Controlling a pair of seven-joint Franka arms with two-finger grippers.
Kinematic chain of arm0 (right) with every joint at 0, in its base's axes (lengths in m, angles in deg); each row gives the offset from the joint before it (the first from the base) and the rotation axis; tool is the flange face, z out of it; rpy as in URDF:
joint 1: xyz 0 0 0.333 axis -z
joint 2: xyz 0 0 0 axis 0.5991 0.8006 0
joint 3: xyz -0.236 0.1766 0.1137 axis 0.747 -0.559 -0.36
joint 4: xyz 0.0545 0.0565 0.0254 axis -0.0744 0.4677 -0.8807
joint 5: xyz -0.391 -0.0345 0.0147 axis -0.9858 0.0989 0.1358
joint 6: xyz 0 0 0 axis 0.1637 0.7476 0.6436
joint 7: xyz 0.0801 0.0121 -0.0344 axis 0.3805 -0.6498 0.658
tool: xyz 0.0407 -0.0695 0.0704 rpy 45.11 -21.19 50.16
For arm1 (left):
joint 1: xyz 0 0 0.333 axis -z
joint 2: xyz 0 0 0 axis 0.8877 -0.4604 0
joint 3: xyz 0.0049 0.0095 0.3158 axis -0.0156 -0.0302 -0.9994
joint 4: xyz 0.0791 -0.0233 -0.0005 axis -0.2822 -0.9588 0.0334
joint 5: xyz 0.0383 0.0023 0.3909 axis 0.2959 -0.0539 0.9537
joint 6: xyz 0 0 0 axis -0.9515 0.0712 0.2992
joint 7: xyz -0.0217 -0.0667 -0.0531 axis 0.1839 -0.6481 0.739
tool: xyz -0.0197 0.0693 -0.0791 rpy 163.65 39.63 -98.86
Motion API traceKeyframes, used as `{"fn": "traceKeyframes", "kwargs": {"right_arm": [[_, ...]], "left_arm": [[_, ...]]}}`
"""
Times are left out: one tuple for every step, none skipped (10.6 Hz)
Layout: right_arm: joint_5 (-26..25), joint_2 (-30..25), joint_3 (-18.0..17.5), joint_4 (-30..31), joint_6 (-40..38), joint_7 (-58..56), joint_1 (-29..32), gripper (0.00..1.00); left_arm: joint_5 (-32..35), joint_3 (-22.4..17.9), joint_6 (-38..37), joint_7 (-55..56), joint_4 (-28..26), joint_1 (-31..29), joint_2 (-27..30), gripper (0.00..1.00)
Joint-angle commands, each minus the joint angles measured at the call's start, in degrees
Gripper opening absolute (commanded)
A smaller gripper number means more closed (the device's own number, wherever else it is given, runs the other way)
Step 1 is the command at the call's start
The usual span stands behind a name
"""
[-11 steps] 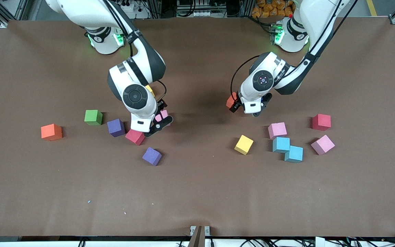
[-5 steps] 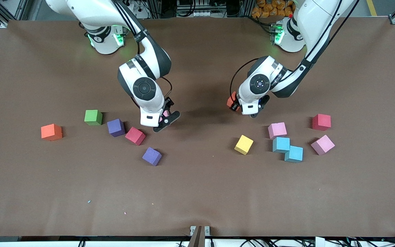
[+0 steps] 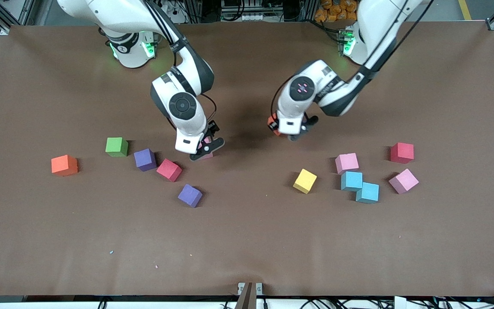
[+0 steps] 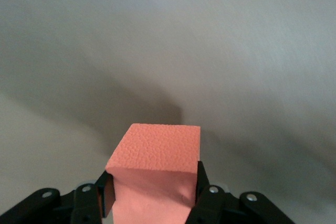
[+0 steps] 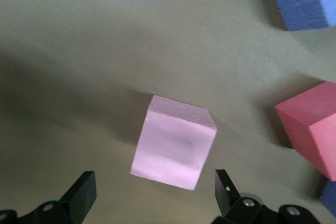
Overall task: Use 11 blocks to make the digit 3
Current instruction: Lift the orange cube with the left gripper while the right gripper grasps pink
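Observation:
My left gripper (image 3: pixel 287 132) (image 4: pixel 155 195) is shut on an orange block (image 3: pixel 272 124) (image 4: pixel 157 153), held just above the table near its middle. My right gripper (image 3: pixel 204 149) (image 5: pixel 155 183) hangs open over a pink block (image 5: pixel 174 149) that rests on the table below its fingers without touching them. Beside that lie a red block (image 3: pixel 169 170) (image 5: pixel 310 129) and two purple blocks (image 3: pixel 145 159) (image 3: pixel 190 195). Toward the left arm's end lie a yellow block (image 3: pixel 305 180), two pink blocks (image 3: pixel 347 163) (image 3: pixel 403 180), two touching cyan blocks (image 3: pixel 352 180) (image 3: pixel 367 192) and a red block (image 3: pixel 402 152).
A green cube (image 3: pixel 116 146) and another orange block (image 3: pixel 64 165) lie toward the right arm's end of the brown table (image 3: pixel 247 240). The wide strip nearest the front camera holds nothing but specks.
The left gripper has shut on the orange block and carried it up and toward the middle. The right gripper has shifted slightly toward the middle, still open over the pink block.

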Motion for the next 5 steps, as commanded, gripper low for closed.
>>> {"fn": "traceKeyframes", "kwargs": {"right_arm": [[0.59,-1.33,0.28,3.2,3.35,1.65,0.09,1.0],[0.59,-1.16,0.28,3.2,3.45,3.75,0.01,1.0],[0.59,-0.81,0.28,3.11,3.88,5.59,-0.34,1.0],[0.59,-0.63,0.37,3.11,4.76,5.79,-0.34,1.0],[0.5,-0.28,0.37,3.02,5.03,5.79,-0.08,1.0]], "left_arm": [[1.42,0.39,-0.66,-6.79,0.16,4.0,0.17,0.0],[1.42,0.39,-1.44,-8.04,-0.01,6.28,-0.01,0.0],[1.42,0.39,-1.62,-8.14,-0.19,7.35,-0.01,0.0],[1.51,0.91,-1.63,-8.23,-0.19,8.41,-0.1,0.0],[1.42,0.92,-1.63,-10.05,-0.01,10.16,-0.1,0.0]]}}
